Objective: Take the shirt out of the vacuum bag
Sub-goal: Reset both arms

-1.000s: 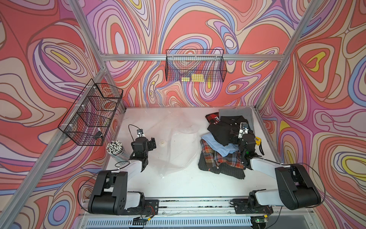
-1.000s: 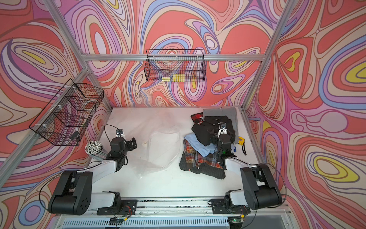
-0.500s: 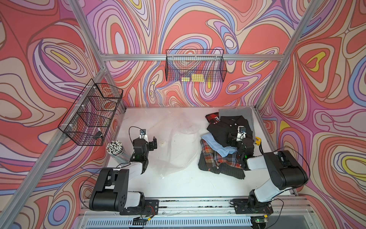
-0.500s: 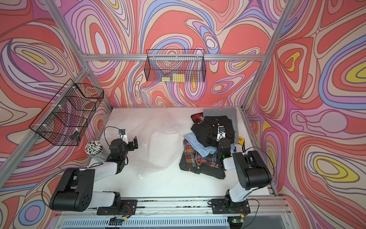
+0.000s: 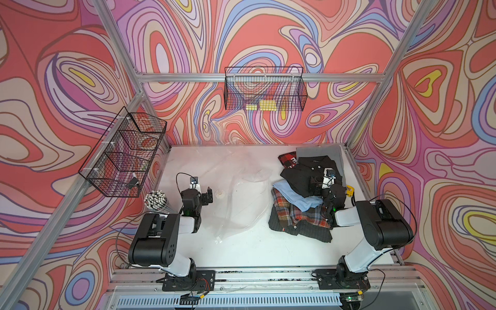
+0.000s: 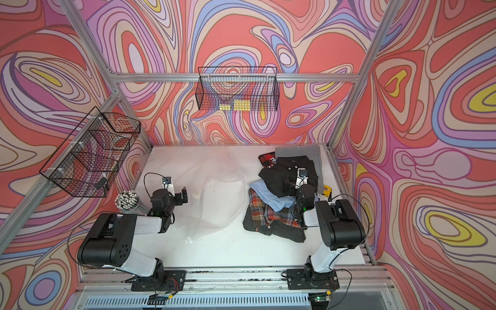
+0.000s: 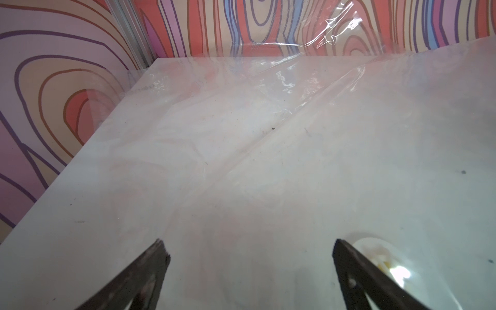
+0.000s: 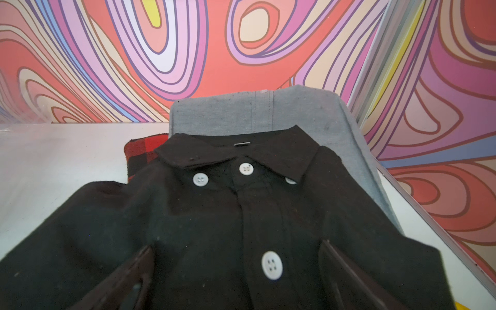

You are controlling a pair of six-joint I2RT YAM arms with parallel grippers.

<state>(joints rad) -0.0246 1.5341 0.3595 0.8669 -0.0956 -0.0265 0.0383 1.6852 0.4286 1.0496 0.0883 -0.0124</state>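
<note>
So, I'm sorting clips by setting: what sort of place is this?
Probably a robot test cell, not a home: left arm and right arm bolted to a rail at a white table, boxed in by an aluminium frame with swirl-printed walls, a wire basket hung on it.

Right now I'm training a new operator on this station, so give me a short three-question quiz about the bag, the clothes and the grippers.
1. True or false: the vacuum bag has a shirt inside it.
2. The right gripper is over which item? A) plaid shirt B) black shirt C) grey cloth
3. Fill in: the left gripper and the right gripper are both ____.
Key: 1 false; 2 B; 3 open.
</note>
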